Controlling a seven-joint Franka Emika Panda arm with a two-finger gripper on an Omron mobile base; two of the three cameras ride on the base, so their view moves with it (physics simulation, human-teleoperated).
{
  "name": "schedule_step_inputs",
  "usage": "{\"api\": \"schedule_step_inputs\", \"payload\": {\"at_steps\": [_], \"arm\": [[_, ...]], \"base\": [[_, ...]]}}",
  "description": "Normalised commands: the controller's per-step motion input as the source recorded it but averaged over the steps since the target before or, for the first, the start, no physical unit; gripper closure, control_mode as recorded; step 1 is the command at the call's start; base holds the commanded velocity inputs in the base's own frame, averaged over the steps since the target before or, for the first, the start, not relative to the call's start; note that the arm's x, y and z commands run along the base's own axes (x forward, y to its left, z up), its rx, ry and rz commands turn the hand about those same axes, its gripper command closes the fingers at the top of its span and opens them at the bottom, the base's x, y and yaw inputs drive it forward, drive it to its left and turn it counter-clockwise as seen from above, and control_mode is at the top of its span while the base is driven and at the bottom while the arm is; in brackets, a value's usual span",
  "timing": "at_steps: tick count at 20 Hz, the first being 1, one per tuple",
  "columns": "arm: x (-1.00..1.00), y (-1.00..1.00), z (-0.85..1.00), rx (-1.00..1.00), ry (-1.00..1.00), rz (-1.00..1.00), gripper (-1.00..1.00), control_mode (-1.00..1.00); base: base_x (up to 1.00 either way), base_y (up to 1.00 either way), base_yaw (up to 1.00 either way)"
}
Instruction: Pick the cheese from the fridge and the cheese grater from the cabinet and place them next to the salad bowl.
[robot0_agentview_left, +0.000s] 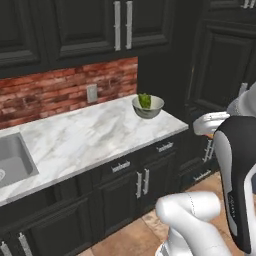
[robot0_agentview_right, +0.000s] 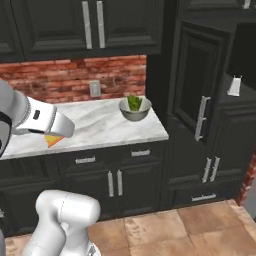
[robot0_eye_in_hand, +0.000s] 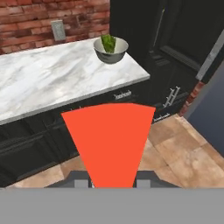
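Red flat side of cheese (robot0_eye_in_hand: 109, 142), wedge shape, pinched narrow end between gripper (robot0_eye_in_hand: 113, 183) tips, out over tile floor in front of counter. Counter (robot0_agentview_left: 85, 135) white marble, grey veins, smooth. Round shiny metal salad bowl (robot0_agentview_left: 148, 106) with green leaves near counter's right end. Brick wall rough, red. Pale dotted cheese grater (robot0_agentview_right: 234, 86) on dark shelf in open black cabinet (robot0_agentview_right: 210, 100). No writing readable.

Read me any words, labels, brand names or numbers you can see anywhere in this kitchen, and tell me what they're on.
None can be read.
The cheese held in the gripper is plain red on its rind side.
The salad bowl, wall outlet and cheese grater bear no markings.
The marble counter and black cabinet doors are blank.
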Motion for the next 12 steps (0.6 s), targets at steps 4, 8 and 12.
{"api": "schedule_step_inputs", "payload": {"at_steps": [4, 8, 12], "arm": [[0.00, 0.00, 0.00, 0.00, 0.00, 0.00, 1.00, 1.00], [0.00, 0.00, 0.00, 0.00, 0.00, 0.00, 1.00, 1.00], [0.00, 0.00, 0.00, 0.00, 0.00, 0.00, 1.00, 1.00]], "base": [[0.29, 0.01, 0.34], [0.40, 0.00, 0.26], [0.53, -0.06, 0.13]]}}
